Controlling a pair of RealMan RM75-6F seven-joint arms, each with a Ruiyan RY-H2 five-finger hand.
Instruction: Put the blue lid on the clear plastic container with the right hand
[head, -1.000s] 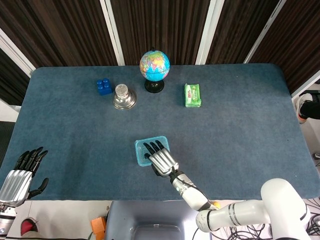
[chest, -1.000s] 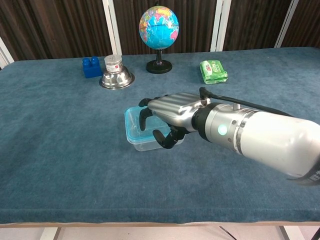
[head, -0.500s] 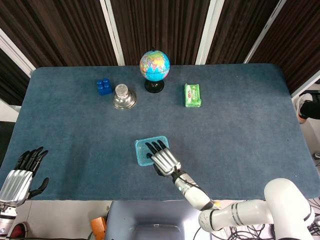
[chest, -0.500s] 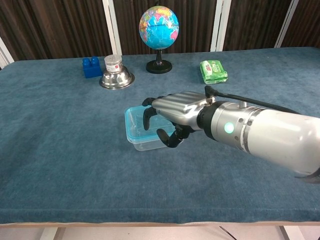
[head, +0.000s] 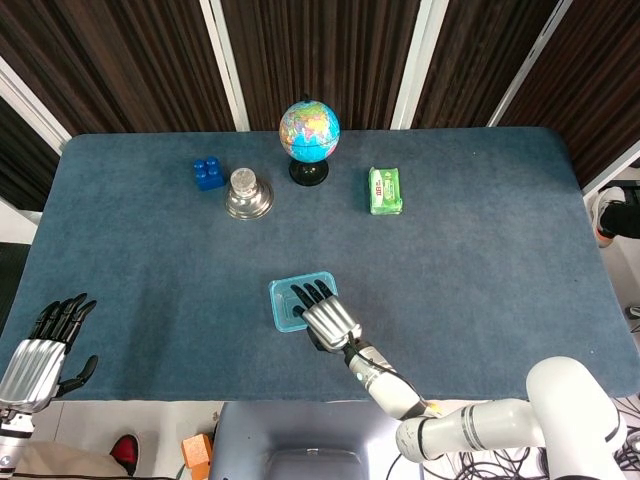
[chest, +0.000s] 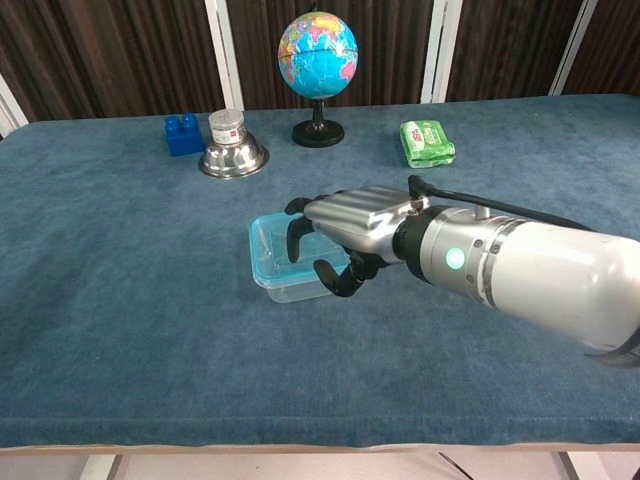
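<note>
Two hands in play, only one working. I'm holding the right silver five-finger hand (chest: 340, 235) palm-down over the blue lid (head: 283, 300), which is sitting on the clear plastic rectangular container (chest: 275, 283), in front of the globe on its black stand (head: 309, 132). Fingers (chest: 295, 240) are curled downward, gripping nothing; I'm judging this as a press to seat the lid, though I can't tell whether the fingertips are touching it. Lid looks square on the rim, so the task is looking near done. Left silver hand (head: 40, 355) is idling released, fingers apart, off the table's near-left corner, far from the globe, staying clear.
</note>
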